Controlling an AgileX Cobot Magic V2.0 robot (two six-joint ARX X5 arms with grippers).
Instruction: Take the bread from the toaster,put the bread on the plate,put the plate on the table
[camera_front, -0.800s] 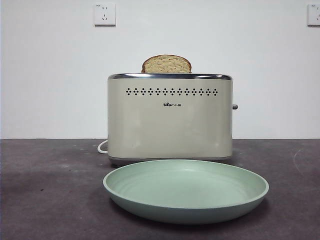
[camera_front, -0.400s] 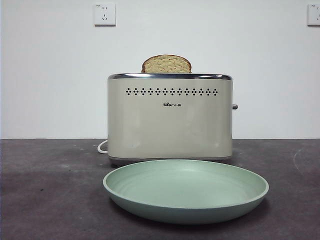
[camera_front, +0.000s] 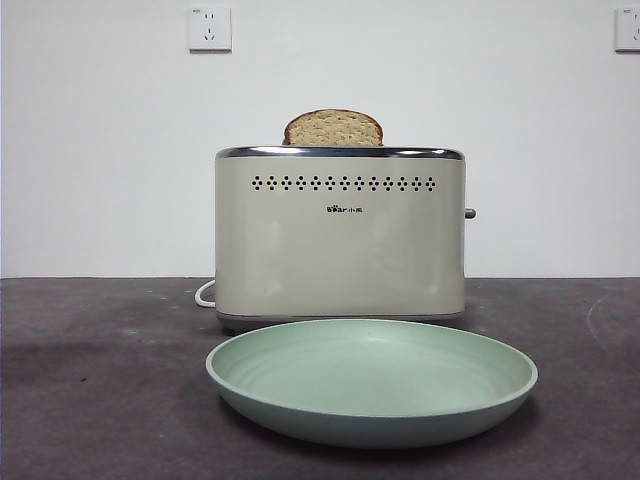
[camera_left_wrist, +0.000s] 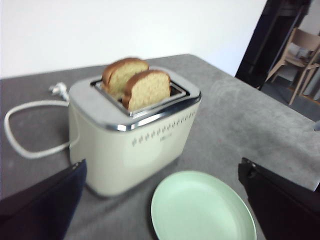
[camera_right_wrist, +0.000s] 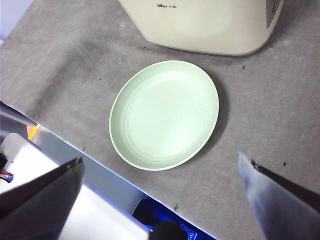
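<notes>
Wrist views show left pincer (camera_left_wrist: 160, 210) and right pincer (camera_right_wrist: 160, 200) wide, empty.

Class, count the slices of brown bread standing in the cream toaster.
2. Wholegrain slice with the broad top stands in the slot nearer the pale green plate; narrower darker slice behind it. Front view shows only one.

In the front view the toaster (camera_front: 340, 235) hides all but the domed top of the bread (camera_front: 333, 128), and a second slice (camera_left_wrist: 122, 75), seen from the left wrist, is hidden altogether. The plate (camera_front: 372, 380) covers the toaster's base, and most of the cord (camera_front: 205, 293) lies behind the body. The logo (camera_front: 348, 210) is small but readable. The left wrist picture is blurred; the right wrist picture cuts off the toaster's upper part.
</notes>
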